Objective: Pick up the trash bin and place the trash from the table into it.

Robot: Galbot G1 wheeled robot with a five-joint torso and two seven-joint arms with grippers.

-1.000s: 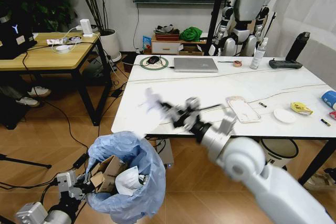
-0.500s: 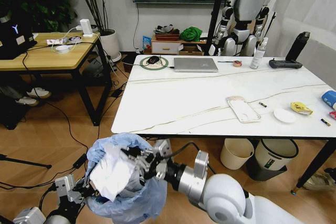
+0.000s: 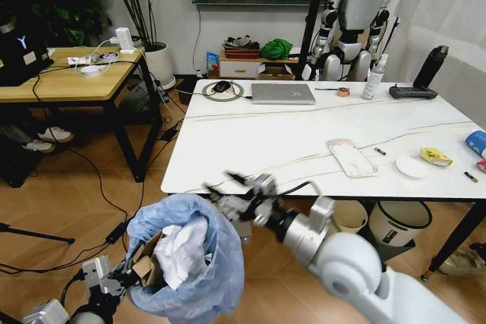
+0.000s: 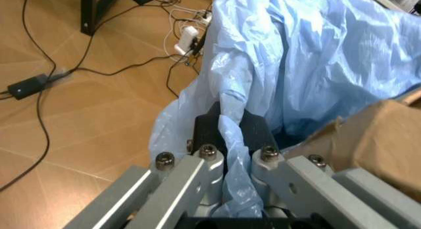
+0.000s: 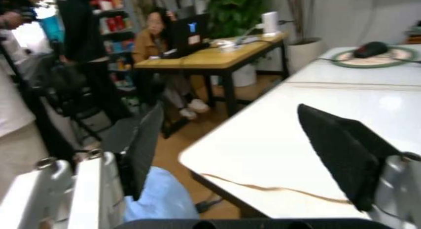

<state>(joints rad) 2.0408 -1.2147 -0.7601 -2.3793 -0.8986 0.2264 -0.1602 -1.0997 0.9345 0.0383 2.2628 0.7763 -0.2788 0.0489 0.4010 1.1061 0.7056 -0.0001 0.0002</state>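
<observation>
The right gripper [image 3: 243, 187] hovers just off the near edge of the table [image 3: 288, 149], at about 1 o'clock from the trash bin [image 3: 194, 271], its arm reaching in from the lower right with the wrist extended toward the bin. In the right wrist view its two dark pads [image 5: 338, 152] stand wide apart with nothing between them. Low at 7 o'clock, the left gripper [image 3: 125, 277] is clamped on the bin's blue bag rim [image 4: 233, 140], holding it off the wooden floor. Crumpled white tissue [image 3: 181, 252] and a cardboard piece [image 3: 148, 271] sit inside. A clear tray [image 3: 351, 157] and yellow wrapper [image 3: 436, 156] lie toward the table's 3 o'clock side. No legible writing shows on any item.
</observation>
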